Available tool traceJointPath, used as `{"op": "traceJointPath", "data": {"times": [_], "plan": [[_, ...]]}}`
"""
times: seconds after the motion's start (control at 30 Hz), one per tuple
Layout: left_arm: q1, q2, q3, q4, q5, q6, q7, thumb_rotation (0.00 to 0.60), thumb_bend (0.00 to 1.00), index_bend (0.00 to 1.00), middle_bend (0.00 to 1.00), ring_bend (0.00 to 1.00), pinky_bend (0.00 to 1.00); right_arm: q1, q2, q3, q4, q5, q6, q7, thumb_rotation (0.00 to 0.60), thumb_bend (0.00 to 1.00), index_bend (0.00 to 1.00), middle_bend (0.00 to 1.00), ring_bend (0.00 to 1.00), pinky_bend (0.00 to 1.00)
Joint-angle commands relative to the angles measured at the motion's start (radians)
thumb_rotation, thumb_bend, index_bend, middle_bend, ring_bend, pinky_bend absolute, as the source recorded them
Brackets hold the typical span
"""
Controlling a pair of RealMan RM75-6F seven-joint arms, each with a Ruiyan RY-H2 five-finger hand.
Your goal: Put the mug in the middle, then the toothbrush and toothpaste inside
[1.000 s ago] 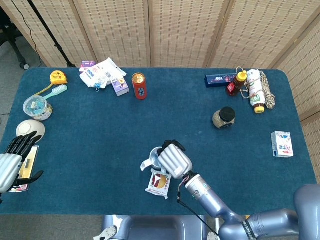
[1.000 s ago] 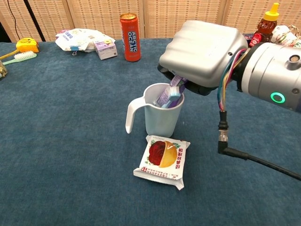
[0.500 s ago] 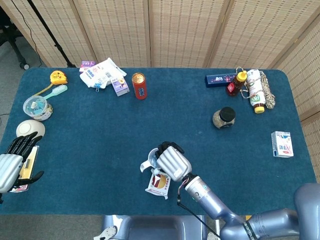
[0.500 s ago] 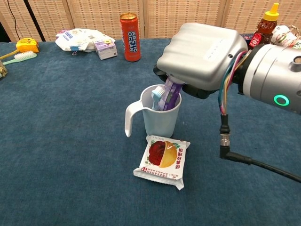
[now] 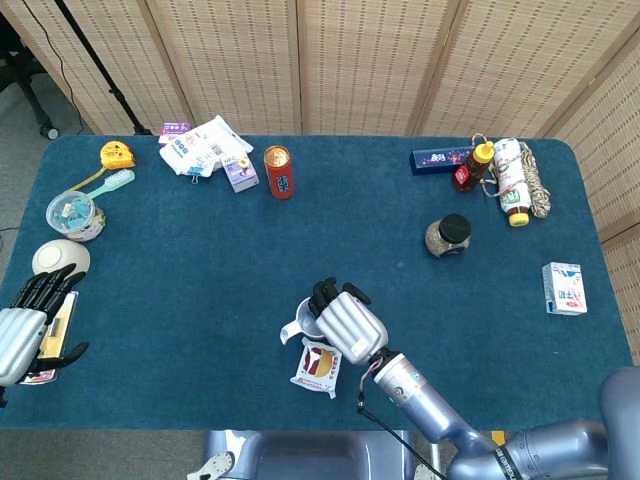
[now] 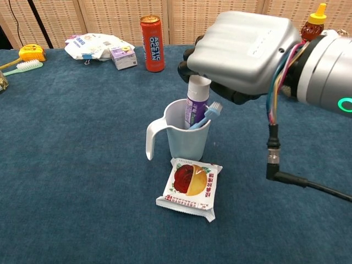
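The pale blue mug [image 6: 184,144] stands at the front middle of the table, its handle pointing left; in the head view only part of the mug [image 5: 297,329] shows beside my right hand. A purple-and-white toothpaste tube [image 6: 196,103] stands upright inside it, with the blue toothbrush [image 6: 211,110] leaning out over the rim to the right. My right hand [image 6: 246,50] [image 5: 349,321] hovers just above the tube's top with its fingers spread, gripping nothing. At the table's left edge lies my left hand [image 5: 24,333], fingers apart and empty.
A snack packet [image 6: 190,187] lies right in front of the mug. At the back stand a red can [image 6: 152,36], white pouches [image 5: 205,147] and a green brush [image 5: 110,182]. A jar [image 5: 448,236], bottles [image 5: 500,168] and a white box [image 5: 565,288] sit to the right.
My right hand has let go of the toothpaste and toothbrush and risen above the mug, its fingers spreading. The tube now stands upright in the mug. The left hand has not moved.
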Motion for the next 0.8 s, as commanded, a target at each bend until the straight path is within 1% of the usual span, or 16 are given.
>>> {"op": "traceJointPath", "data": {"times": [0.03, 0.1, 0.17, 0.2, 0.27, 0.3, 0.33, 0.37, 0.4, 0.43, 0.5, 0.53, 0.6, 0.63, 0.8], "plan": [[-0.001, 0.000, 0.000, 0.000, -0.001, -0.001, 0.000, 0.600, 0.22, 0.00, 0.00, 0.00, 0.00, -0.010, 0.050, 0.008, -0.053, -0.013, 0.031, -0.002, 0.600, 0.65, 0.26, 0.25, 0.28, 0.66], [0.000, 0.000, 0.000, -0.001, 0.000, 0.000, 0.001, 0.600, 0.22, 0.00, 0.00, 0.00, 0.00, -0.022, 0.097, 0.016, -0.094, -0.032, 0.055, 0.011, 0.600, 0.65, 0.26, 0.25, 0.28, 0.65], [0.001, -0.001, 0.000, -0.001, 0.002, 0.004, 0.001, 0.600, 0.22, 0.00, 0.00, 0.00, 0.00, -0.038, 0.150, 0.027, -0.128, -0.061, 0.079, 0.048, 0.600, 0.65, 0.25, 0.23, 0.26, 0.61], [0.002, -0.001, 0.001, 0.000, 0.003, 0.006, 0.002, 0.600, 0.22, 0.00, 0.00, 0.00, 0.00, -0.052, 0.185, 0.037, -0.139, -0.092, 0.097, 0.090, 0.600, 0.65, 0.24, 0.20, 0.24, 0.56], [0.004, -0.002, 0.000, 0.000, 0.005, 0.011, 0.000, 0.600, 0.22, 0.00, 0.00, 0.00, 0.00, -0.079, 0.243, 0.054, -0.132, -0.158, 0.127, 0.190, 0.600, 0.63, 0.18, 0.12, 0.15, 0.43], [0.006, -0.003, 0.000, 0.001, 0.006, 0.015, 0.001, 0.600, 0.22, 0.00, 0.00, 0.00, 0.00, -0.101, 0.280, 0.066, -0.114, -0.194, 0.150, 0.271, 0.600, 0.57, 0.12, 0.06, 0.08, 0.33], [0.008, -0.003, 0.000, 0.001, 0.007, 0.018, 0.002, 0.600, 0.22, 0.00, 0.00, 0.00, 0.00, -0.117, 0.306, 0.075, -0.098, -0.211, 0.168, 0.330, 0.600, 0.46, 0.06, 0.02, 0.03, 0.25], [0.009, -0.004, 0.001, 0.002, 0.010, 0.022, 0.003, 0.600, 0.22, 0.00, 0.00, 0.00, 0.00, -0.134, 0.331, 0.081, -0.081, -0.221, 0.182, 0.387, 0.600, 0.36, 0.03, 0.01, 0.01, 0.20], [0.012, -0.006, 0.002, 0.003, 0.014, 0.027, 0.006, 0.600, 0.22, 0.00, 0.00, 0.00, 0.00, -0.162, 0.370, 0.088, -0.055, -0.221, 0.200, 0.467, 0.600, 0.22, 0.00, 0.00, 0.00, 0.13], [0.014, -0.007, 0.002, 0.003, 0.016, 0.032, 0.008, 0.600, 0.22, 0.00, 0.00, 0.00, 0.00, -0.181, 0.396, 0.092, -0.037, -0.214, 0.210, 0.516, 0.600, 0.10, 0.00, 0.00, 0.00, 0.08], [0.020, -0.013, 0.001, 0.003, 0.019, 0.044, 0.019, 0.600, 0.22, 0.00, 0.00, 0.00, 0.00, -0.222, 0.450, 0.095, 0.007, -0.190, 0.217, 0.630, 0.600, 0.01, 0.00, 0.00, 0.00, 0.03], [0.022, -0.016, 0.000, 0.003, 0.020, 0.051, 0.023, 0.600, 0.22, 0.00, 0.00, 0.00, 0.00, -0.238, 0.467, 0.094, 0.023, -0.179, 0.214, 0.675, 0.600, 0.00, 0.00, 0.00, 0.00, 0.01], [0.031, -0.027, -0.003, 0.004, 0.022, 0.070, 0.040, 0.600, 0.22, 0.00, 0.00, 0.00, 0.00, -0.276, 0.501, 0.086, 0.075, -0.163, 0.195, 0.806, 0.600, 0.00, 0.00, 0.00, 0.00, 0.00], [0.034, -0.031, -0.003, 0.004, 0.023, 0.077, 0.046, 0.600, 0.22, 0.00, 0.00, 0.00, 0.00, -0.290, 0.507, 0.082, 0.096, -0.157, 0.188, 0.849, 0.600, 0.00, 0.00, 0.00, 0.00, 0.00], [0.050, -0.055, 0.002, 0.017, 0.027, 0.098, 0.071, 0.600, 0.22, 0.00, 0.00, 0.00, 0.00, -0.360, 0.492, 0.057, 0.254, -0.158, 0.157, 1.087, 0.600, 0.00, 0.00, 0.00, 0.00, 0.00]]}}
